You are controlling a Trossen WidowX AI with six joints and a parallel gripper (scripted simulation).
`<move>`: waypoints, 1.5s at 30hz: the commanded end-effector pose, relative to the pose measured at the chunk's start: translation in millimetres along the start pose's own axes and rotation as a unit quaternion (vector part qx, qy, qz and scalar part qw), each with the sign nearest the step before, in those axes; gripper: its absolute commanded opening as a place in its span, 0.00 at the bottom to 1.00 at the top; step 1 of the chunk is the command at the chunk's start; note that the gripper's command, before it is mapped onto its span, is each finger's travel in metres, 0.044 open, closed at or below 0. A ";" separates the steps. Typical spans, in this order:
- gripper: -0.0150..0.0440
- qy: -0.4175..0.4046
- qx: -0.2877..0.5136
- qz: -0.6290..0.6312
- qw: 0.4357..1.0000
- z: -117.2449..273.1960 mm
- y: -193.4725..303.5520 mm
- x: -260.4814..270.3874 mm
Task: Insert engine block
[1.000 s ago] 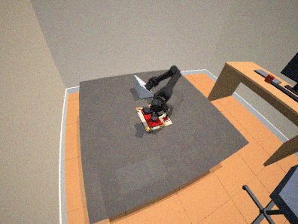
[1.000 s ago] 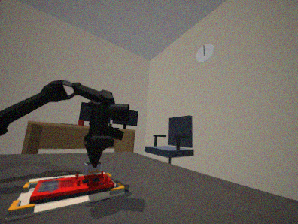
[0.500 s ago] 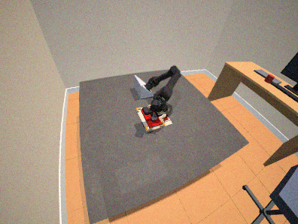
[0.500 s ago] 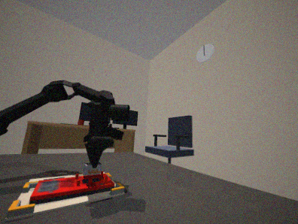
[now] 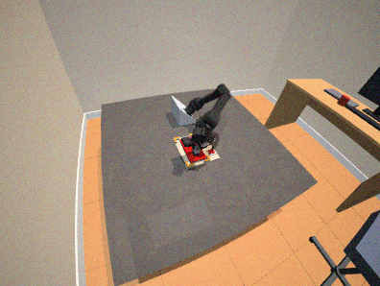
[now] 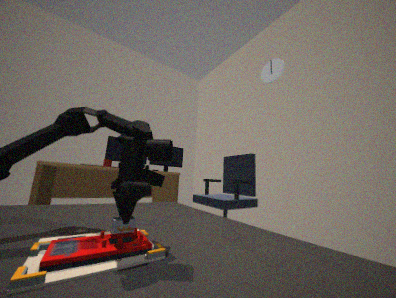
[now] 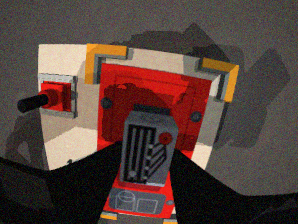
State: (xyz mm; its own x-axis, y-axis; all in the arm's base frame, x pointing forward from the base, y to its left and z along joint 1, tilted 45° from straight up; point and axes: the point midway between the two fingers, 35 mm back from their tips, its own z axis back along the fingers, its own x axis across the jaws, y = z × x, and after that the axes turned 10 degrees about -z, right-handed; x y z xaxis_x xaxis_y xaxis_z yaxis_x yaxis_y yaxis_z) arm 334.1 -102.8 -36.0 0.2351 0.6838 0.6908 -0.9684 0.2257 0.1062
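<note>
The grey engine block (image 7: 149, 145) (image 6: 124, 225), with black slots and a red dot on its top, is between the fingers of my gripper (image 7: 147, 149) (image 6: 125, 219) (image 5: 197, 151), which is shut on it. The red car body (image 7: 150, 72) (image 6: 87, 254) (image 5: 192, 156) lies flat in a white frame with orange corners. The block is upright, low over the car body's opening. A dark strip shows at the block's far edge in the wrist view. The rest of the opening and the rib are hidden, and I cannot tell whether the block's lower end is in the opening.
The white frame (image 7: 60, 57) (image 6: 82, 270) surrounds the car body. Beside the car, a red square piece (image 7: 62, 95) with a black stick rises from a grey-rimmed socket. A pale upright panel (image 5: 180, 114) stands behind the frame on the dark table (image 5: 144, 202).
</note>
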 end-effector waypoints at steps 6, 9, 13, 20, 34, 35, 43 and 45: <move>0.52 -0.002 -0.001 0.003 1.000 -1.1 -1.0 -0.8; 0.52 -0.002 -0.001 0.003 1.000 -1.1 -1.0 -0.8; 0.52 -0.002 -0.001 -0.006 1.000 -2.1 -1.0 -0.8; 0.52 -0.002 -0.001 -0.008 1.000 -3.4 -0.9 -0.8; 0.52 -0.002 -0.001 -0.001 1.000 -4.5 -0.7 -0.9; 0.52 -0.002 -0.001 -0.001 1.000 -4.5 -0.7 -0.9; 0.52 -0.002 -0.001 -0.002 1.000 -5.2 -0.6 -1.0; 0.52 -0.002 -0.001 -0.003 1.000 -5.4 -0.6 -1.0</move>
State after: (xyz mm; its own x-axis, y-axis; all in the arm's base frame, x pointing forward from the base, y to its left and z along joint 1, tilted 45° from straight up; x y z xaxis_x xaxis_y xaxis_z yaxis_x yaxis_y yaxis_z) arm 335.8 -101.2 -38.5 0.2380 0.6844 0.6891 -0.9674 0.2305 0.1051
